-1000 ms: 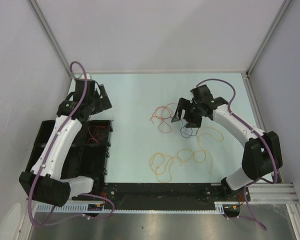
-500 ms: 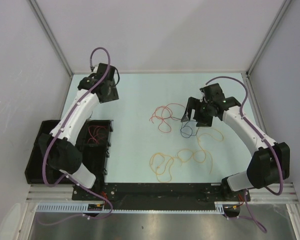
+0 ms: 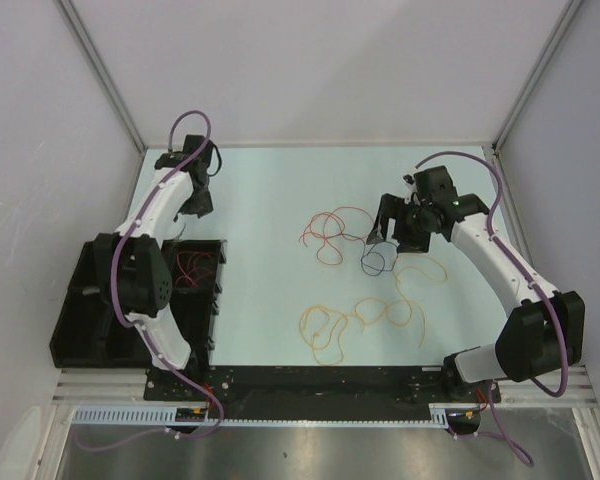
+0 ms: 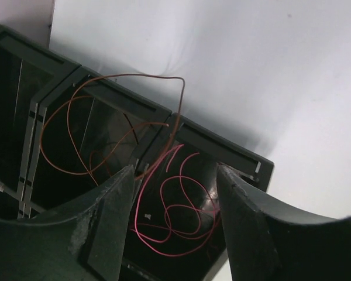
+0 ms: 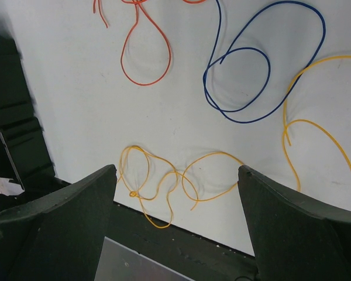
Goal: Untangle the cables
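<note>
The cables lie in loose loops on the pale table: a red one (image 3: pixel 325 232), a dark blue one (image 3: pixel 377 262) and a yellow-orange one (image 3: pixel 365 315). More red cables (image 3: pixel 192 268) lie in the black bin (image 3: pixel 110 300). My right gripper (image 3: pixel 395 228) is open and empty, above and just behind the blue cable. Its wrist view shows the gripper (image 5: pixel 176 170) over the yellow-orange loops (image 5: pixel 213 153), with the blue (image 5: pixel 245 122) and red (image 5: pixel 146 85) loops beyond. My left gripper (image 3: pixel 200 195) is partly closed and empty at the back left. In its wrist view the gripper (image 4: pixel 175 170) looks down on a pink-red cable (image 4: pixel 175 255) and a darker red one (image 4: pixel 134 74) in the bin.
The black bin has several compartments; its rim (image 4: pixel 222 149) stands by the table's left edge. Grey walls close the back and both sides. A black rail (image 3: pixel 320 380) runs along the near edge.
My left arm has come down and stretched toward the back left corner, its gripper staying above the bin's far end. My right gripper has drawn slightly back and right from the blue cable.
</note>
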`<act>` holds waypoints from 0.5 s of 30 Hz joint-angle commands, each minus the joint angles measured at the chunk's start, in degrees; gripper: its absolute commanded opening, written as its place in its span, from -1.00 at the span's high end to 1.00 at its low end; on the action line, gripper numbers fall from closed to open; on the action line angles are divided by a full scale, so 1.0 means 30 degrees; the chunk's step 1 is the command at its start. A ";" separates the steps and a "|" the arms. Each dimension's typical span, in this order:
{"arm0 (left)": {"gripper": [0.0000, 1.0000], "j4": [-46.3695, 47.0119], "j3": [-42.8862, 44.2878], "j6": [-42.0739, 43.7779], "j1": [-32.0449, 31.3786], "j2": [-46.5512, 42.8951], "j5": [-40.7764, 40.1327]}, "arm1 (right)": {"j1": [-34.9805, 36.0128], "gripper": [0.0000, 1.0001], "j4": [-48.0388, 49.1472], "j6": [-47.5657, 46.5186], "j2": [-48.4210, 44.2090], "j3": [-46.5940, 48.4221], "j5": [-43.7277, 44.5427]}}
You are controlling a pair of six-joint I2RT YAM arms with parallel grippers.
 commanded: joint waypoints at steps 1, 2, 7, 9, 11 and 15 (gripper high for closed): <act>-0.25 0.0334 -0.0120 0.0940 0.0525 0.0505 -0.0778 | 0.0091 -0.78 0.0055 -0.0430 0.0102 -0.0035 -0.0474; -0.24 0.0335 -0.0120 0.0999 0.0613 0.0912 -0.0837 | 0.0091 -0.78 0.0055 -0.0430 0.0131 -0.0035 -0.0474; -0.11 0.0627 -0.0120 0.1204 0.1287 0.1648 -0.0459 | 0.0120 -0.79 0.0055 -0.0547 0.0307 -0.0006 -0.0445; -0.05 0.0803 -0.0091 0.1379 0.1404 0.1998 -0.0223 | 0.0062 -0.79 0.0026 -0.0548 0.0336 -0.0006 -0.0416; -0.02 0.0833 -0.0033 0.1439 0.1405 0.2234 -0.0076 | 0.0033 -0.79 0.0026 -0.0548 0.0453 -0.0006 -0.0444; 0.04 0.0920 -0.0091 0.1410 0.1434 0.2528 -0.0047 | -0.0084 -0.79 0.0055 -0.0547 0.0570 -0.0006 -0.0445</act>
